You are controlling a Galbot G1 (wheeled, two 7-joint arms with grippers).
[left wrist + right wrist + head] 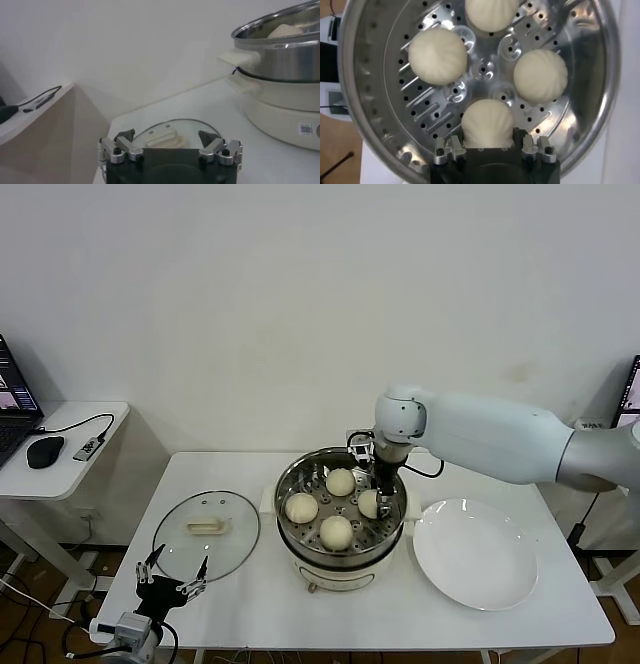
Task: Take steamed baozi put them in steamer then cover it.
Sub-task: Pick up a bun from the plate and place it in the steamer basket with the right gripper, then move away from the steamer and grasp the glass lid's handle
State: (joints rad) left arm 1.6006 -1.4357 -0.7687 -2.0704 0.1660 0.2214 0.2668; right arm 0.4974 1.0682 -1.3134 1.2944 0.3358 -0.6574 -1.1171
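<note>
Black and silver, my right pincer (pixel 487 142) reaches down into the round shiny steel steamer basket (pixel 292 486), its fingers (pixel 446 150) standing on either side of one smooth cream-white dough bun (pixel 487 124); whether they press it or stand just clear I cannot tell. Three more cream-white buns (pixel 438 55) lie around it on the perforated floor, so all four sit inside the steamer on its cream-white pot base (pixel 340 569). Beside the steamer on my right a flat white plate (pixel 475 554) lies bare on the white table (pixel 250 604). On my left the round clear glass lid (pixel 206 534) lies flat on the table, and near its edge my left pincer (pixel 171 574) hovers with fingers wide apart.
</note>
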